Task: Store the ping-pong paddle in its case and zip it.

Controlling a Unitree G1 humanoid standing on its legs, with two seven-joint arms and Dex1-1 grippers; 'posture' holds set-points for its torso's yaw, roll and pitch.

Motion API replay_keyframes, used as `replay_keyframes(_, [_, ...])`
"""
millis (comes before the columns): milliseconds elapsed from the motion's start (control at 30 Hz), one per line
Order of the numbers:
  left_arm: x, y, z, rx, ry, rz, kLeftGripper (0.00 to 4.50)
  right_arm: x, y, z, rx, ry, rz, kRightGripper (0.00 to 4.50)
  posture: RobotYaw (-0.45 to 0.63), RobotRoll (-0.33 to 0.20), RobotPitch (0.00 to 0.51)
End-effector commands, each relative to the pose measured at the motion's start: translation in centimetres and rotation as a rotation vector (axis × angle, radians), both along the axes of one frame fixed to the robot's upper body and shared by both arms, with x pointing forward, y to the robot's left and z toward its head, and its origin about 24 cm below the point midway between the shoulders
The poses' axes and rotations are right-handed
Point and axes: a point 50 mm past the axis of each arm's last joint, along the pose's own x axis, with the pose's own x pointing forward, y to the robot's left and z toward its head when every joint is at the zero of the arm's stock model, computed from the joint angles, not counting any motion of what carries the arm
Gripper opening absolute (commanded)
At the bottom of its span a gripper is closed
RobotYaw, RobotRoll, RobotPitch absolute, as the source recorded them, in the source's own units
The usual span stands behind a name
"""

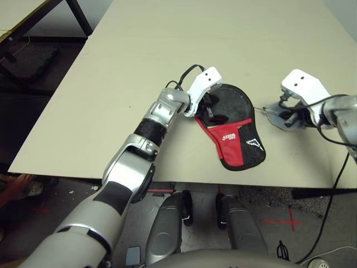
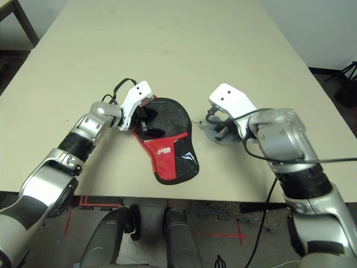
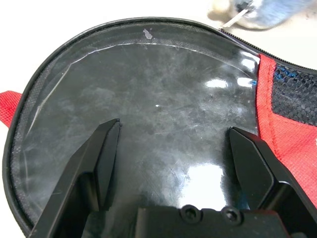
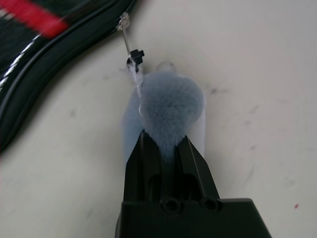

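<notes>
case [image 1: 237, 131] blk/red, mesh pocket, shiny blk top | pompom [image 4: 168, 106] grey, fluffy

Case [image 1: 234, 131]: left edge of upper round part covered in head views by left gripper [image 3: 173, 148]; outline cut off by frame edges in left wrist view. Ping-pong paddle: not distinguishable under glossy black panel between spread jaws. Whether fingertips [image 3: 106, 144] touch panel: cannot be told. Pompom [image 4: 171, 106]: near end hidden between closed jaws of right gripper [image 4: 166, 144]; blurred in left wrist view, beyond jaws. Zipper: slider position along edge visible in right wrist view. Logo print [image 1: 229, 137]: lettering too small to be read.
</notes>
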Motion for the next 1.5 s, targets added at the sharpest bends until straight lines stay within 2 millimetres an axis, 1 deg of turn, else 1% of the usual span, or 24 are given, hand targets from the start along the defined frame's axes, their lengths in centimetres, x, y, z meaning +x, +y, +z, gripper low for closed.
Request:
replay_keyframes(33, [0.1, 0.5, -1.5, 0.043, 0.051, 0.030, 4.50, -2.0, -0.2, -0.4, 0.007, 0.098, 0.008, 0.10, -0.16, 0.000, 0.220])
replay_keyframes(200, [0.1, 0.2, -1.5, 0.040, 0.049, 0.023, 4.50, -5.4, 0.2, -0.7, -0.003, 0.232, 0.090, 0.10, -0.17, 0.000, 0.219])
replay_keyframes(300, [0.2, 0.2, -1.5, 0.041, 0.048, 0.022, 4.50, -6.6, 0.5, -1.0, -0.001, 0.288, 0.125, 0.10, -0.18, 0.000, 0.219])
replay_keyframes(367, [0.2, 0.2, -1.5, 0.041, 0.047, 0.022, 4.50, -7.1, 0.7, -1.1, 0.010, 0.308, 0.133, 0.10, -0.19, 0.000, 0.220])
replay_keyframes(433, [0.2, 0.1, -1.4, 0.038, 0.044, 0.015, 4.50, -6.9, 0.7, -1.2, 0.020, 0.293, 0.123, 0.10, -0.19, 0.000, 0.221])
replay_keyframes(567, [0.2, -0.6, -0.7, 0.009, 0.018, -0.020, 4.50, -5.5, 0.6, -1.5, 0.016, 0.232, 0.102, 0.10, -0.19, 0.000, 0.221])
replay_keyframes(700, [-0.2, -1.6, 0.8, -0.029, -0.024, -0.135, 4.50, -4.4, 0.7, -1.6, 0.023, 0.203, 0.095, 0.10, -0.19, 0.000, 0.216])
replay_keyframes(767, [-0.7, -1.9, 1.8, -0.036, -0.037, -0.220, 4.50, -4.1, 0.9, -1.7, 0.025, 0.199, 0.100, 0.10, -0.19, 0.000, 0.215])
replay_keyframes(867, [-1.2, -2.0, 2.4, -0.040, -0.031, -0.292, 4.50, -3.8, 0.9, -1.9, 0.025, 0.199, 0.104, 0.10, -0.18, 0.000, 0.213])
replay_keyframes(933, [-1.5, -1.8, 2.1, -0.017, -0.002, -0.321, 4.50, -3.6, 0.9, -1.9, 0.025, 0.196, 0.105, 0.10, -0.18, 0.000, 0.210])
replay_keyframes(1033, [-1.7, -1.3, 0.9, 0.034, 0.037, -0.319, 4.50, -3.3, 1.0, -1.9, 0.023, 0.187, 0.110, 0.10, -0.19, 0.000, 0.208])
replay_keyframes(1267, [-1.5, -0.4, -2.5, 0.181, 0.075, -0.242, 4.50, -2.9, 1.5, -1.8, 0.013, 0.172, 0.133, 0.10, -0.19, 0.000, 0.207])
replay_keyframes(1433, [-1.4, -0.7, -3.3, 0.211, 0.088, -0.220, 4.50, -3.2, 1.5, -1.6, 0.012, 0.182, 0.141, 0.10, -0.19, 0.000, 0.212])
replay_keyframes(1500, [-1.4, -0.7, -3.5, 0.222, 0.107, -0.218, 4.50, -3.7, 1.4, -1.4, 0.006, 0.205, 0.150, 0.10, -0.19, 0.000, 0.214])
